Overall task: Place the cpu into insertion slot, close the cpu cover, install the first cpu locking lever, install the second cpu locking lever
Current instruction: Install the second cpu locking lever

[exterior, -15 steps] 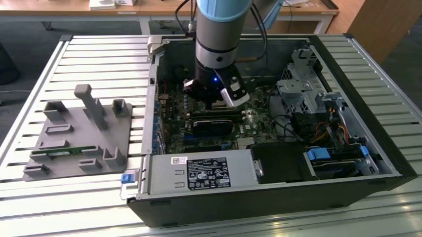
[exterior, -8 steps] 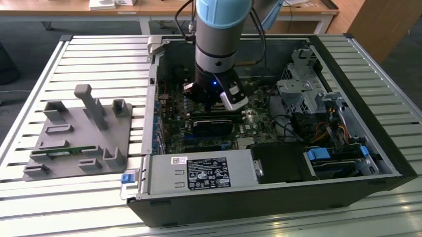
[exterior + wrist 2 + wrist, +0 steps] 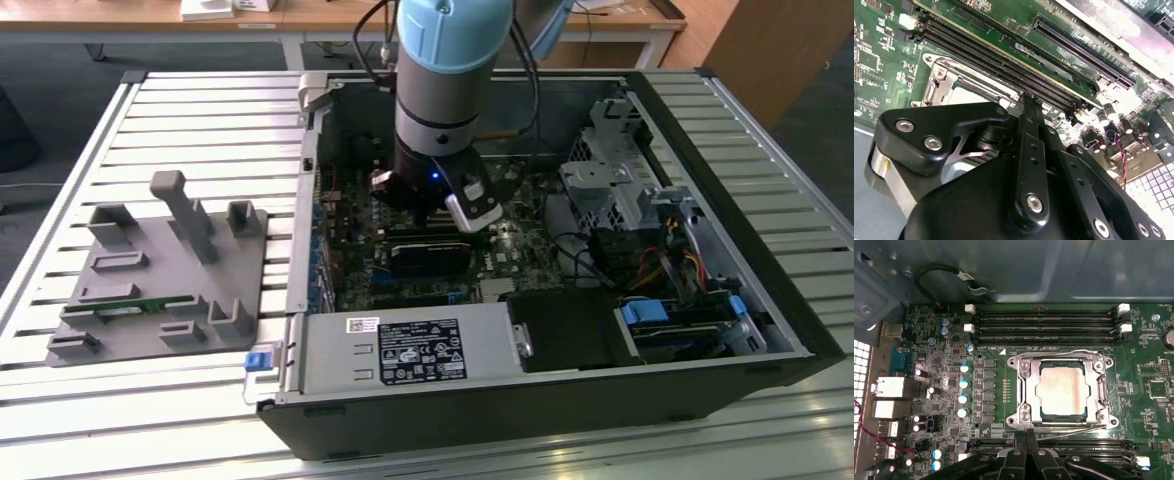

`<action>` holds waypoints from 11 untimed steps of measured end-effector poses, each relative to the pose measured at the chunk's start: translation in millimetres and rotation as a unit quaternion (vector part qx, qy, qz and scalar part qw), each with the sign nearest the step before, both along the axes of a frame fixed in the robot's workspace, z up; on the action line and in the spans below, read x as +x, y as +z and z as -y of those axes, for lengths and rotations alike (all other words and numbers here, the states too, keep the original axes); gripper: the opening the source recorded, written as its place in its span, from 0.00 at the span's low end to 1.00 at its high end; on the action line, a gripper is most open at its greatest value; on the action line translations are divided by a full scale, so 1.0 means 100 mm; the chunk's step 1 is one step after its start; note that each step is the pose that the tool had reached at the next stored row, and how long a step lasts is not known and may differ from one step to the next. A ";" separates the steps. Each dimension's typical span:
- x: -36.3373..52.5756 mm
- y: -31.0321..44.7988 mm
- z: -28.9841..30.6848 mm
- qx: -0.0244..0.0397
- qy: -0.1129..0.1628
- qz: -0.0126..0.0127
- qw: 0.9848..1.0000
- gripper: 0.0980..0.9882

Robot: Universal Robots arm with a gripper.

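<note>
The cpu (image 3: 1063, 392) lies flat in the insertion slot (image 3: 1111, 421), its dull silver top facing up. The silver cpu cover (image 3: 1026, 390) is down over it and frames its edges. One thin wire lever (image 3: 1054, 353) runs along one side of the socket, and a second lever (image 3: 1074, 427) runs along the opposite side. My gripper (image 3: 1026, 436) is shut with nothing between its fingers, its tip right at the end of that second lever. The second wrist view has the shut gripper (image 3: 1027, 100) beside the socket's metal frame (image 3: 944, 82). In the exterior view the gripper (image 3: 430, 218) is low inside the open computer case.
Long black memory slots (image 3: 1044, 320) flank the socket on both sides, and capacitors (image 3: 964, 385) stand close by. The case walls (image 3: 747, 200), a drive cage (image 3: 614, 180) and the power supply (image 3: 400, 350) hem in the board. A grey fixture plate (image 3: 154, 270) lies at the exterior view's left.
</note>
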State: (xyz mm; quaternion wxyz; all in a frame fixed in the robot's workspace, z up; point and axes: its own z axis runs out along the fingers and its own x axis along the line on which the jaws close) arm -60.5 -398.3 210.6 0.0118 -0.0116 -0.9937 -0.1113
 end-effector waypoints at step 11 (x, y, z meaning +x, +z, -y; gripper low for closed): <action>-0.044 -0.070 0.036 0.019 0.000 0.000 1.000 0.01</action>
